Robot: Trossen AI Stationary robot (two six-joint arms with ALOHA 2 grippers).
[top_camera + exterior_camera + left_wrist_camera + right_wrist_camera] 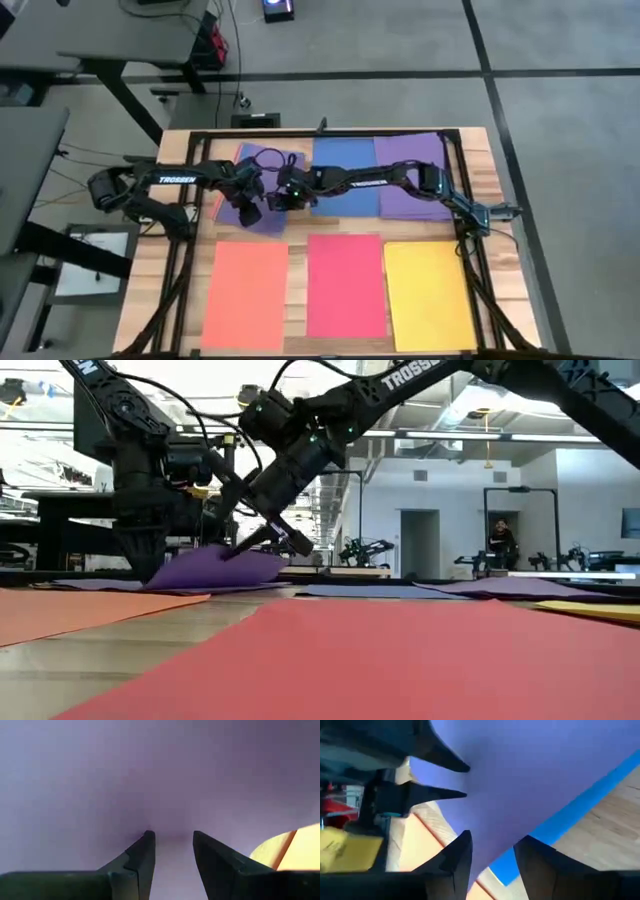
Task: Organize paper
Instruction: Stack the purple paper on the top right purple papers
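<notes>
Both arms lettered TROSSEN; jaws meet at purple paper.

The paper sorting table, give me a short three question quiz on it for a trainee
1. True or false: the salmon-orange sheet lies in the row nearer the camera's bottom edge in the high view.
2. Which sheet do both claws meet at? A yellow, B purple, C pink-red.
3. Fill in: the sheet between the two purple ones is ____.

Key:
1. True.
2. B: the left claw and right claw meet at the lifted purple sheet.
3. Blue, with the other purple sheet beyond it.
</notes>
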